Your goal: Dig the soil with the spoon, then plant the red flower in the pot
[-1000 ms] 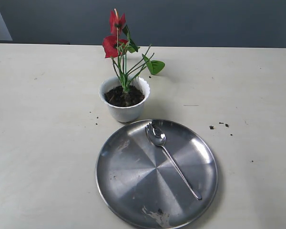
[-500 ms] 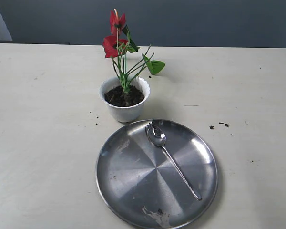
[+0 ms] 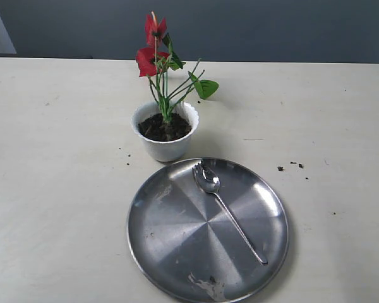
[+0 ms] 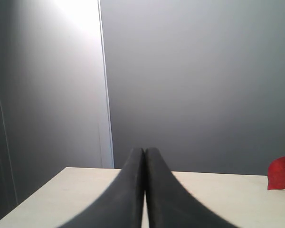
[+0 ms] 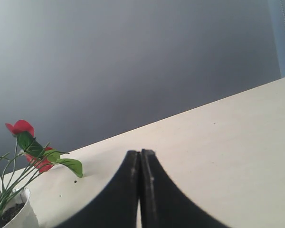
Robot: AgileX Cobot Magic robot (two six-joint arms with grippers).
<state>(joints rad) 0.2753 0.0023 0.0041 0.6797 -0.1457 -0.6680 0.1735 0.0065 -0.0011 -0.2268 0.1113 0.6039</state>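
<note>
Flower [image 3: 155,44] is seen upright in soil [image 3: 165,128] of pot [image 3: 165,132]; spoon [image 3: 224,208] is laid on plate [image 3: 170,252]. Both fingers, left [image 4: 144,190] & right [image 5: 140,190], are pressed closed w/ nothing held, so arms should be kept clear of stems.

A round steel plate [image 3: 177,252] rests on the pale table [image 3: 57,189].

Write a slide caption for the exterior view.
Red flower standing in soil in the white pot, spork-like spoon resting on the steel plate in front.

one pot [image 3: 165,134], one spoon [image 3: 226,209], one plate [image 3: 177,243]
</note>
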